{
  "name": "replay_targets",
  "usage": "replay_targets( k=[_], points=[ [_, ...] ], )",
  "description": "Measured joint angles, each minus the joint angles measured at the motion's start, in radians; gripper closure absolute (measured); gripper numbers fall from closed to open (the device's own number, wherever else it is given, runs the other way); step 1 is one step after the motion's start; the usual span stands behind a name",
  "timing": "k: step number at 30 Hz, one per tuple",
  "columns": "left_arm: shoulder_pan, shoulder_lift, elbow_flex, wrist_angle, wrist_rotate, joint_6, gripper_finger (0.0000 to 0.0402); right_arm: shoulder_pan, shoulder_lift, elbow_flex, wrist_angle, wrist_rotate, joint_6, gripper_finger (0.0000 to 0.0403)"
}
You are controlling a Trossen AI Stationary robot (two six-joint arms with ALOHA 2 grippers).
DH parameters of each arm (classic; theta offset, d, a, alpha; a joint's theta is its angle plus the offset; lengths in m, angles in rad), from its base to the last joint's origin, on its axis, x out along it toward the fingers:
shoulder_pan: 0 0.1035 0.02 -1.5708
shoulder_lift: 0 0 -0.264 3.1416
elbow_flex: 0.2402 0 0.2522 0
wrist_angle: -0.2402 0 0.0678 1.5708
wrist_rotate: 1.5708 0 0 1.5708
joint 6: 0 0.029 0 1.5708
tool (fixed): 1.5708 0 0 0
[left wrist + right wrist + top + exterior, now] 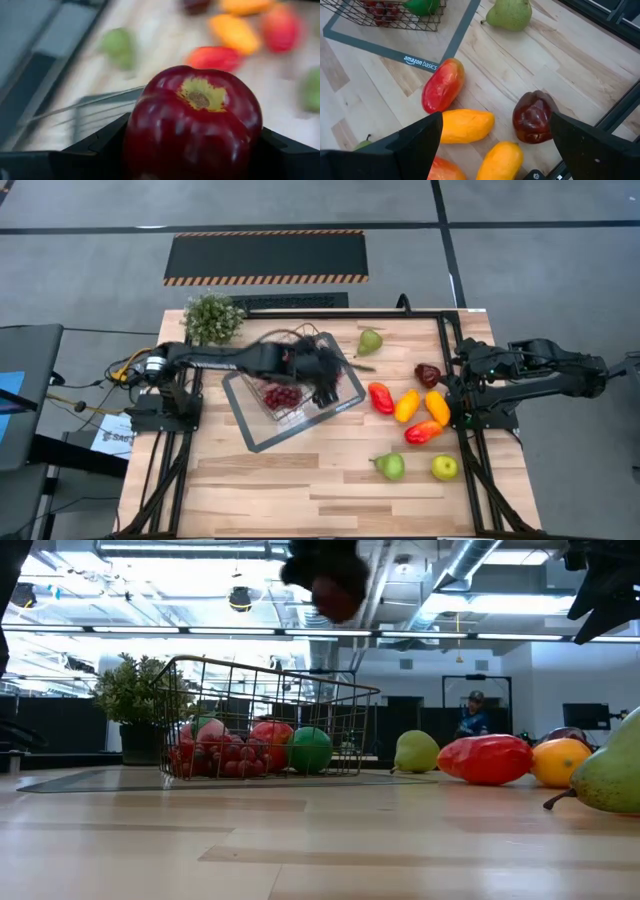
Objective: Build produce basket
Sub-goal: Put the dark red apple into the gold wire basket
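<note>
My left gripper [325,375] hangs above the wire basket [300,345] and is opening around a dark red apple [192,125]. The low view shows that apple [337,595] high over the basket [270,680]. The basket stands on a grey tray [262,442] and holds red grapes [215,755], a green piece [311,748] and a red piece [268,733]. Loose produce lies on the table to the right: a green pear [370,340], a red piece [380,397], two orange pieces [406,405] and more. My right gripper [497,132] waits open at the table's right edge. My left gripper has the dark red apple between its two fingers, one on each side of the fruit [134,135]. The apple's stem dimple [199,99] faces back toward the wrist. The apple is lifted clear, well above the basket's rim.
A bushy potted plant [212,318] stands at the far left corner. Further right lie a dark red piece [428,374], a red piece [423,432], a second green pear [390,467] and a yellow-green apple [444,468]. Bare wood runs along the near edge.
</note>
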Motion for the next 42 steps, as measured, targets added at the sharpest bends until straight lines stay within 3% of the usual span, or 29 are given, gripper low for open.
replay_targets(
  k=[3, 8, 14, 20, 26, 42],
  points=[
    [0.040, -0.028, 0.000, -0.150, -0.059, -0.050, 0.0140, 0.000, 0.000, 0.000, 0.000, 0.002, 0.000, 0.0017],
    [0.104, -0.032, -0.031, -0.248, -0.038, -0.061, 0.0139, 0.000, 0.000, 0.000, 0.000, 0.020, 0.000, 0.0017],
    [0.149, -0.031, -0.159, -0.218, 0.088, -0.051, 0.0138, 0.000, 0.000, 0.000, 0.000, 0.020, 0.000, 0.0017],
    [0.172, -0.031, -0.312, -0.072, 0.205, -0.062, 0.0137, 0.000, 0.000, 0.000, -0.001, 0.020, 0.000, 0.0017],
    [0.165, -0.030, -0.370, 0.026, 0.264, -0.056, 0.0136, 0.000, 0.000, 0.000, -0.001, 0.032, 0.000, 0.0017],
    [0.163, 0.049, -0.366, 0.068, 0.255, -0.020, 0.0113, -0.001, 0.000, 0.000, -0.001, 0.046, 0.008, 0.0017]
  ],
)
